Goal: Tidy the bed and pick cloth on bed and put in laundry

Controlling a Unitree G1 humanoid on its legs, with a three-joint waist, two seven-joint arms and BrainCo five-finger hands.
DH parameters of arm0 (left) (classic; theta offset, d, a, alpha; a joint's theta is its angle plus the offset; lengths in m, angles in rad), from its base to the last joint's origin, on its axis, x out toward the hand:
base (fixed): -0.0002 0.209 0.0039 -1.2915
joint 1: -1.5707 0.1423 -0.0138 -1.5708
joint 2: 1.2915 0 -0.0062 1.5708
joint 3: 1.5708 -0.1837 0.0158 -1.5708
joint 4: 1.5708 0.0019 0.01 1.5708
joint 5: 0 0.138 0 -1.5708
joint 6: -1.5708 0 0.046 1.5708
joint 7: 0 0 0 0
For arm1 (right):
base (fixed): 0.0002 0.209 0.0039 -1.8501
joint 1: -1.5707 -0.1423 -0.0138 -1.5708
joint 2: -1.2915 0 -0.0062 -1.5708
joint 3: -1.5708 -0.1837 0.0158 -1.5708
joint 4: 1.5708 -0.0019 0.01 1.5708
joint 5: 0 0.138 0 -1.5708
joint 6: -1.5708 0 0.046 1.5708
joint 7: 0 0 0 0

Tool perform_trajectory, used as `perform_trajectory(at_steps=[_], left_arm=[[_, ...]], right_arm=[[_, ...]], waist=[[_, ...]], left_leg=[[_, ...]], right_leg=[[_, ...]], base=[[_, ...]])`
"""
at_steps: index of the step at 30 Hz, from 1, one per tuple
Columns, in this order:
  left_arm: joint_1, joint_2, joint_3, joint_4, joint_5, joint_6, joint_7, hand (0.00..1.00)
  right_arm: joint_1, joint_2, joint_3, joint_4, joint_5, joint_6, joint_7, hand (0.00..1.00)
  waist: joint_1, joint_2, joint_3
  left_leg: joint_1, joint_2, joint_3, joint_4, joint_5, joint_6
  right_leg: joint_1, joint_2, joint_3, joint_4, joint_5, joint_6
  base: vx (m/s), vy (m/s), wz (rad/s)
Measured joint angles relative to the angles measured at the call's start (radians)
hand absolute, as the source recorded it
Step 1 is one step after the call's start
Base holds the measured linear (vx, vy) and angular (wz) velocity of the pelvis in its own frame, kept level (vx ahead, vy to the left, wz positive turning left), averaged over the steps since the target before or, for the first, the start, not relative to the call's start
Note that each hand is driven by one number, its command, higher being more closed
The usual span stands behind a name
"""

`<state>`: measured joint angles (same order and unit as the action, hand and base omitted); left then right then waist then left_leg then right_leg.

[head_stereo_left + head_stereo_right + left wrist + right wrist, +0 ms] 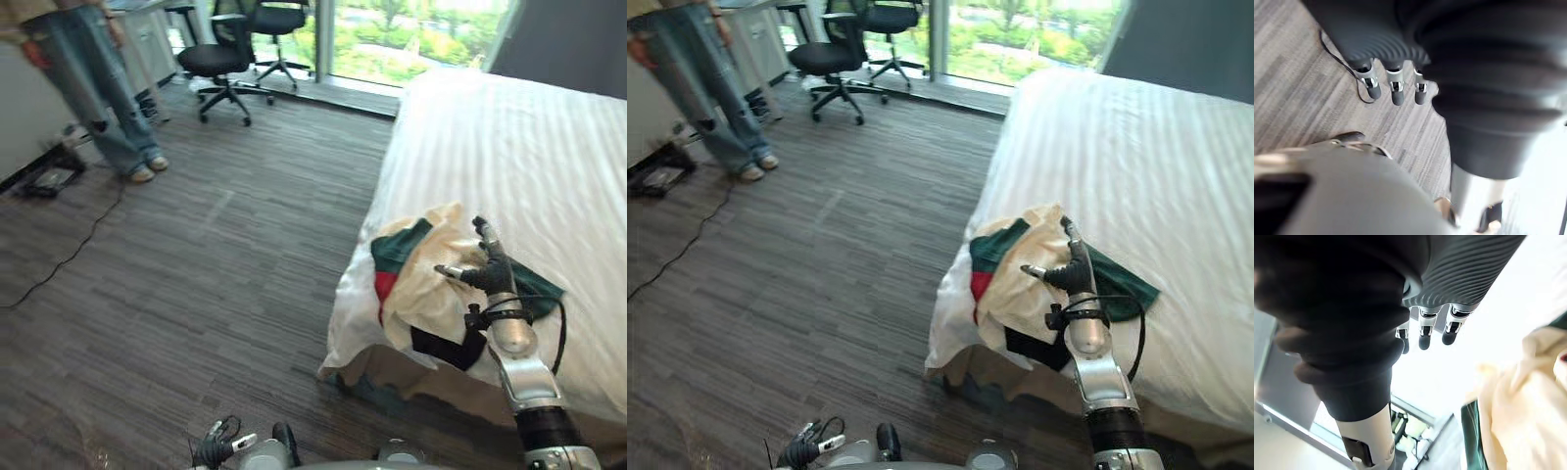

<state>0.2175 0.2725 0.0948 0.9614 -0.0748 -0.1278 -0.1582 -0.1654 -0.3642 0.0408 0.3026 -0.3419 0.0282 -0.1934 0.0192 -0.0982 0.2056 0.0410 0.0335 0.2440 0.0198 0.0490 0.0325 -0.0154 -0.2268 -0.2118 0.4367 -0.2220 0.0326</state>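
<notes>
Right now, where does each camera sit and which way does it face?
Left eye view: on the head, facing down at floor, bed and clothes; right hand by the clothes, left hand low.
Right eye view: beside it, same scene, with a person and chair beyond.
Left wrist view: left wrist, along its fingers to the floor.
Right wrist view: right wrist, past its fingers to the clothes.
Both eye views share the bed.

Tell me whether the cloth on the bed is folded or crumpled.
Crumpled: the cloth lies bunched in a heap at the corner of the bed, cream, green and red layers jumbled, part hanging over the edge.
</notes>
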Motion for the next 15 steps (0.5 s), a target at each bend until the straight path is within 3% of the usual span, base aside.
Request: perform_trajectory(at_steps=[2, 3, 7, 12, 15], left_arm=[[0.001, 0.016, 0.020, -0.001, -0.002, 0.023, 0.004, 0.00], [-0.003, 0.010, 0.027, -0.007, -0.002, 0.044, 0.005, 0.00], [-0.021, -0.003, 0.029, -0.030, 0.007, 0.043, 0.005, 0.00], [-0.082, 0.024, 0.034, -0.050, -0.015, 0.032, 0.003, 0.00], [-0.110, 0.028, 0.034, -0.068, -0.042, 0.017, -0.015, 0.00]], right_arm=[[-0.068, -0.002, 0.000, 0.070, -0.046, 0.011, 0.000, 0.00], [-0.119, -0.032, 0.000, 0.118, -0.065, 0.022, 0.001, 0.00], [-0.221, -0.145, 0.000, 0.186, -0.071, 0.047, 0.024, 0.00], [-0.289, -0.225, -0.001, 0.283, -0.102, 0.093, 0.023, 0.00], [-0.339, -0.255, -0.001, 0.304, -0.115, 0.098, 0.025, 0.00]], waist=[[0.006, -0.009, 0.001], [0.008, -0.010, 0.000], [0.023, 0.036, 0.037], [0.010, 0.034, 0.096], [0.000, 0.034, 0.124]], left_leg=[[-0.006, -0.004, 0.001, 0.005, -0.002, -0.003], [-0.029, -0.011, 0.005, 0.020, -0.026, -0.017], [-0.086, 0.025, 0.081, 0.071, -0.056, -0.009], [-0.159, 0.057, 0.132, 0.072, -0.025, -0.017], [-0.179, 0.060, 0.142, 0.084, -0.022, -0.014]], right_leg=[[-0.007, 0.018, -0.001, -0.104, 0.076, -0.001], [0.001, 0.017, -0.006, -0.152, 0.124, 0.030], [-0.017, 0.041, -0.005, -0.237, 0.147, 0.053], [-0.080, 0.059, -0.004, -0.275, 0.200, 0.048], [-0.088, 0.066, 0.005, -0.305, 0.223, 0.042]], base=[[0.05, -0.034, 0.16], [0.01, -0.033, -0.08], [-0.03, -0.025, -0.20], [0.04, -0.005, 0.04], [0.05, 0.031, -0.05]])
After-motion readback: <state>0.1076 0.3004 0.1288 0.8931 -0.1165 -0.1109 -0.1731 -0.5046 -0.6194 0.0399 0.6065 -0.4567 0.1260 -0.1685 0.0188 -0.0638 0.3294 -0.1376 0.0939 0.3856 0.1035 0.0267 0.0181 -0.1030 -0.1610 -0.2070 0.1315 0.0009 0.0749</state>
